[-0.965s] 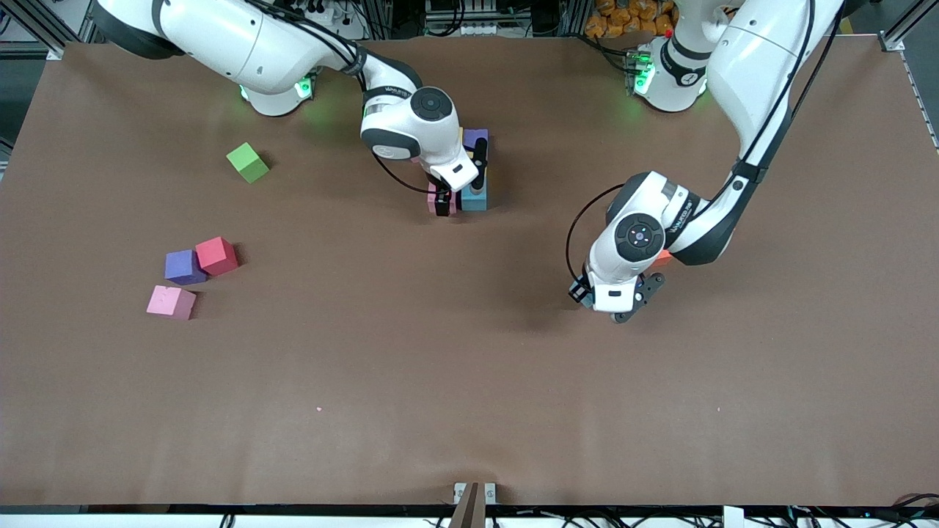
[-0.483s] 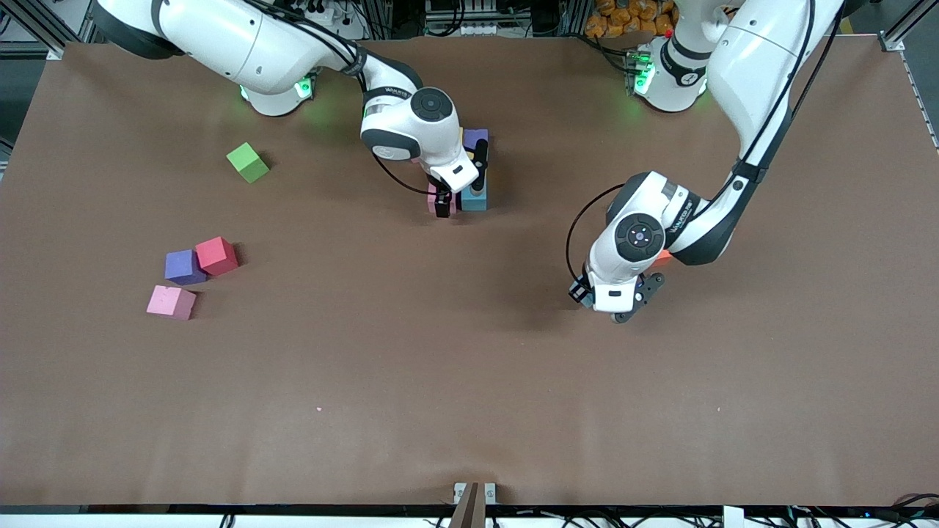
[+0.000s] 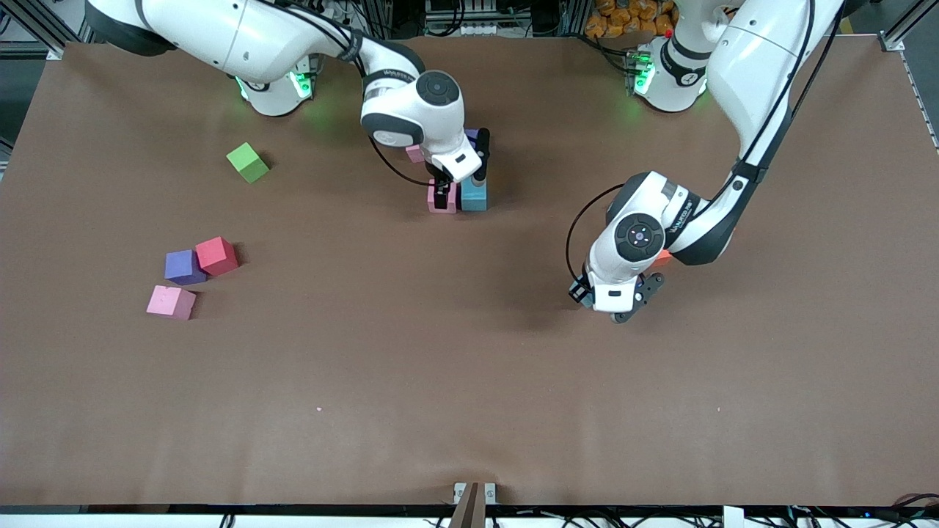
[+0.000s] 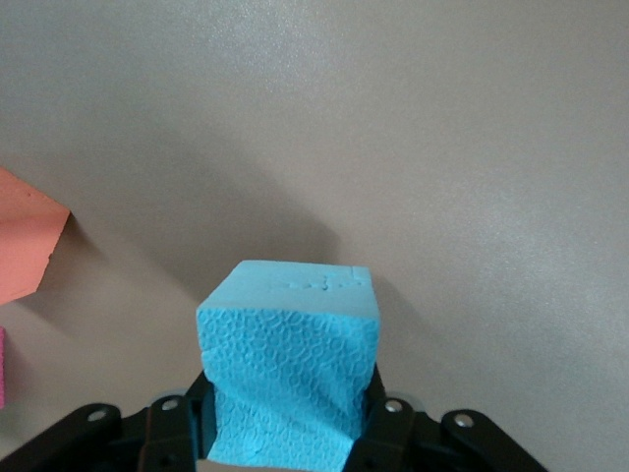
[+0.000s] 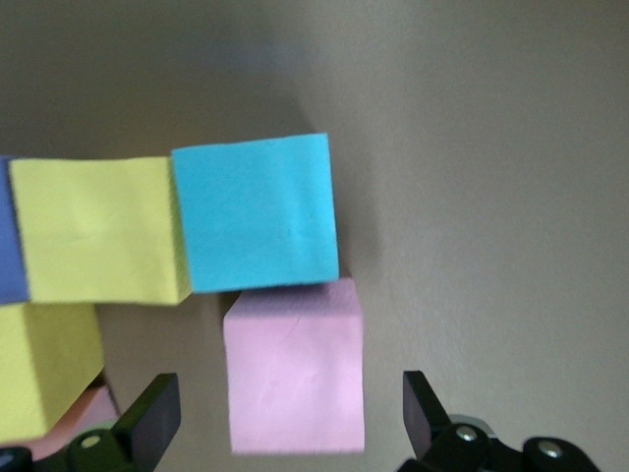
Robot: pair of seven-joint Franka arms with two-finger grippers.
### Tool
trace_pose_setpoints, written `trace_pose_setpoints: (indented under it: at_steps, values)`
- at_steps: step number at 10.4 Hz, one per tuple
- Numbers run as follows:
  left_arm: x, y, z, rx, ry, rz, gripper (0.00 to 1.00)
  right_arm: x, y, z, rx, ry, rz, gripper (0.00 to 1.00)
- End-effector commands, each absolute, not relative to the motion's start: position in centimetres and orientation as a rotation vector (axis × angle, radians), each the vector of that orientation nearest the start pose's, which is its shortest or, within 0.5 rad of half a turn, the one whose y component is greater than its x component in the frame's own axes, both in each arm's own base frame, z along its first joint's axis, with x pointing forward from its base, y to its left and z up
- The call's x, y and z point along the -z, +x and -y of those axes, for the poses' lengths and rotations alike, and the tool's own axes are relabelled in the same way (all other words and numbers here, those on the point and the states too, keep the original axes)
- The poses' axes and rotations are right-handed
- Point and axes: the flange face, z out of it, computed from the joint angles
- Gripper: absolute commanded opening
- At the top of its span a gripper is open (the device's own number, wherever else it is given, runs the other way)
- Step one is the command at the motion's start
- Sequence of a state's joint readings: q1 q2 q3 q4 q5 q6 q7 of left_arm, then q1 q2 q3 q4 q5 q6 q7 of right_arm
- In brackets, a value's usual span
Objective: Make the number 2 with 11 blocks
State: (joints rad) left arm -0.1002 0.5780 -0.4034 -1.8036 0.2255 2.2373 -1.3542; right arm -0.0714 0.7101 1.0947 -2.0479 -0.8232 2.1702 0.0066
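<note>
The number 2 (image 3: 458, 176) is a part-built cluster in the middle of the table, toward the robots' bases. In the right wrist view it shows a light blue block (image 5: 256, 211), two yellow blocks (image 5: 98, 231), a purple edge (image 5: 10, 246) and a pink block (image 5: 293, 364). My right gripper (image 5: 285, 423) hangs open over that pink block (image 3: 440, 199), one finger on each side without touching. My left gripper (image 4: 288, 433) is shut on a light blue block (image 4: 290, 364), low over the table beside an orange block (image 4: 25, 246). In the front view the left gripper (image 3: 609, 302) is under its hand.
A purple block (image 3: 183, 266), a red block (image 3: 216, 255) and a pink block (image 3: 171, 301) lie loose toward the right arm's end of the table. A green cube (image 3: 248, 162) sits apart, nearer the right arm's base. The orange block (image 3: 664, 257) peeks out under the left arm.
My right hand has drawn straight up, baring more of the pink block under it and another pink block in the cluster. The left arm has not moved.
</note>
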Motion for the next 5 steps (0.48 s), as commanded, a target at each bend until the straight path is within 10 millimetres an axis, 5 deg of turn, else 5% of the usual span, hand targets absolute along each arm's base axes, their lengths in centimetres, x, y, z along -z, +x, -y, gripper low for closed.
trace_pose_setpoints:
  at_steps: [1,3,5]
  values:
    - [-24.5,57.2,28.9,-0.131,-2.866,1.155,0.14,-27.5,33.7,-46.6,-0.076,-2.399,2.055,1.0]
    - [-24.4,56.2,29.8,-0.166,-2.84,1.144,0.14,-31.6,34.8,-45.7,-0.06,-2.494,1.931,1.0]
    - [-25.0,55.5,31.3,-0.172,-2.83,1.189,0.14,-34.9,38.5,-42.5,-0.093,-2.524,1.85,1.0]
